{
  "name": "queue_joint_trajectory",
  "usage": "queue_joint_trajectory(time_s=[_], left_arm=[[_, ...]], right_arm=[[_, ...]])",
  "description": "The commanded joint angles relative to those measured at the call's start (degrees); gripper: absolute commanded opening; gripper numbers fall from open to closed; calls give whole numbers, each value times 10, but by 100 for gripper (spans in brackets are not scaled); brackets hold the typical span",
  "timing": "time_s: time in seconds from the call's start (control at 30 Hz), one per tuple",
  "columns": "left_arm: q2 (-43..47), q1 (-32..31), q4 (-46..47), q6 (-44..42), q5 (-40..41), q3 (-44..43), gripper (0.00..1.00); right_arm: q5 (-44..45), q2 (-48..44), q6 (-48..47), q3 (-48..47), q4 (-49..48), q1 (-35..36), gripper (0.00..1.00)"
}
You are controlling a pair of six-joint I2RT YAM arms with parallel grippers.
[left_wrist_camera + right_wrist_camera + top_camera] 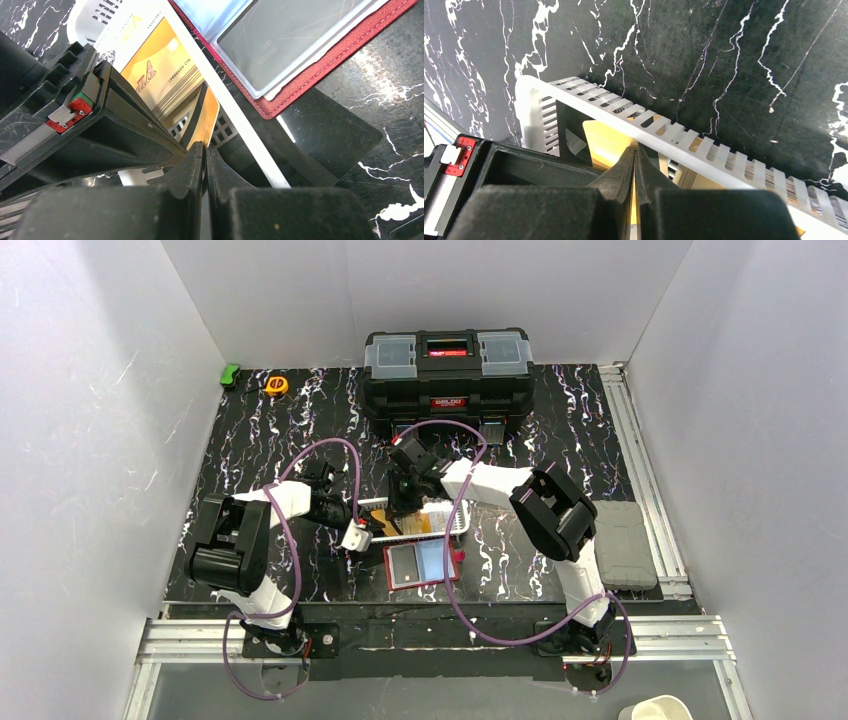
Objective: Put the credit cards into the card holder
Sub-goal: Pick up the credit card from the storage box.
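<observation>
We see left gripper (205, 150) clamped on orange card (206, 112) upright in white basket (240, 125); right gripper (635, 152) also pinches orange card. Grey card (285, 40) already in open card holder (332, 62) beside basket; we judge most remain.

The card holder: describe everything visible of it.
The card holder is a red, leather-like wallet. It lies open and flat on the black marbled table, just on the near side of the white basket. Clear plastic sleeves cover its inside. One sleeve holds a grey card, and a light blue card shows on the other half. Whether its edge touches the basket cannot be told.
</observation>
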State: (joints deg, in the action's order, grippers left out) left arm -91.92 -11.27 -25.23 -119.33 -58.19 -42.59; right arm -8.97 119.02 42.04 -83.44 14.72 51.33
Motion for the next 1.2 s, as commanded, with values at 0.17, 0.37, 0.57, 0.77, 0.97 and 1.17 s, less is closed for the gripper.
queue_joint_trajectory(time_s=[0.17,0.37,0.57,0.77,0.97,1.17], left_arm=[[29,0,90,-357,10,24,0],[120,1,50,-344,1,23,0],[195,2,21,-317,-16,36,0],[275,2,-18,-216,-32,29,0],[362,2,-56,46,-81,-45,0],[388,3,89,695,-40,-160,0]], right_arm=[[-16,-27,-2,31,-3,-9,15],[7,-73,-20,45,-15,-27,27],[28,-126,-35,57,-31,-36,37],[60,-212,-103,115,-96,-58,56],[82,-331,-210,199,-203,-68,98],[-17,-428,-237,224,-207,-108,98]])
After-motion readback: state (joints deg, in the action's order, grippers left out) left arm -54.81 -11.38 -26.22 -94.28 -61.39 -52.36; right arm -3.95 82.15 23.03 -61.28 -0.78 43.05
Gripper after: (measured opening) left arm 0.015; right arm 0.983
